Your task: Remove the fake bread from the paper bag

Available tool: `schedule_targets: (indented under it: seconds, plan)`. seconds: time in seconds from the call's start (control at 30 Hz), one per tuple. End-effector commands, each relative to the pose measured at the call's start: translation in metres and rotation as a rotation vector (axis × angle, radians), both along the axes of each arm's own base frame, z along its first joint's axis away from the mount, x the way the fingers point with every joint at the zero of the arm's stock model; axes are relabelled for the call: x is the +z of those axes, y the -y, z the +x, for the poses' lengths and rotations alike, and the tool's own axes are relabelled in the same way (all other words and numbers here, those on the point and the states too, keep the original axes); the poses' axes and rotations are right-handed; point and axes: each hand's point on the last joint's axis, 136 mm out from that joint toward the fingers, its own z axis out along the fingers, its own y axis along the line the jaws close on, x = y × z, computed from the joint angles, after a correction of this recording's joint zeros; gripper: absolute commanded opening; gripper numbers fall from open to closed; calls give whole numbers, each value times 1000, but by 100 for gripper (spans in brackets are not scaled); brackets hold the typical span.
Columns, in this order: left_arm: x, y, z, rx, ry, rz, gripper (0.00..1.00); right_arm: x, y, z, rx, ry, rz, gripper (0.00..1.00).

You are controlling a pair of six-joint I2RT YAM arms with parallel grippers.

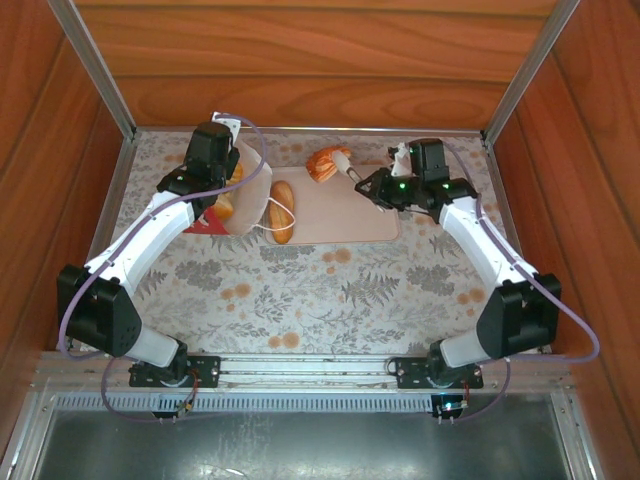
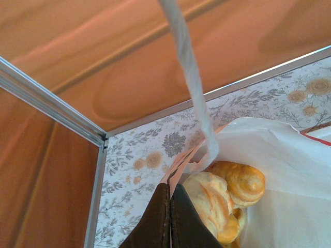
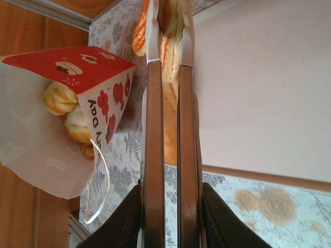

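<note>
1. Lying tipped at the table's far left, the white, red-banded paper bag (image 1: 248, 205) holds glossy golden fake bread (image 2: 227, 188) in its mouth. One loaf (image 1: 283, 210) lies on the pink tray (image 1: 350, 222).
2. The left gripper (image 2: 170, 195) is pinched closed on the bag's rim. The right gripper (image 3: 169, 33) clamps narrowly on an orange-brown pastry (image 1: 324, 163) over the tray's far edge.
3. Wooden walls (image 1: 300, 60) stand left, far and right; the floral tabletop (image 1: 300, 290) stretches nearer.

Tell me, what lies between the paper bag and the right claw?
Top view: an oval loaf lies on the pink tray between the paper bag and the right claw, which grips a croissant.
</note>
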Motion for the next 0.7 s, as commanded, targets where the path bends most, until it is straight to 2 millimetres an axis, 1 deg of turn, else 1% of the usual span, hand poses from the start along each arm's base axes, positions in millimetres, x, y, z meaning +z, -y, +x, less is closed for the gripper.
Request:
schedule_targets:
  seconds: [0.0, 0.27, 0.3, 0.37, 0.57, 0.67]
  plan:
    - [20, 3, 4, 5, 45, -12, 0, 13, -16, 12, 93, 83, 94, 17]
    - [20, 3, 4, 5, 44, -7, 0, -11, -30, 34, 140, 34, 111, 17]
    - [20, 3, 4, 4, 43, -7, 0, -19, -31, 38, 144, 14, 110, 17]
    - [20, 3, 4, 4, 42, -9, 0, -26, -34, 43, 151, 3, 111, 17]
    - [18, 3, 5, 4, 37, -5, 0, -38, -37, 51, 157, -20, 106, 17]
    - [18, 3, 6, 5, 38, -5, 0, -44, -38, 53, 165, -38, 110, 17]
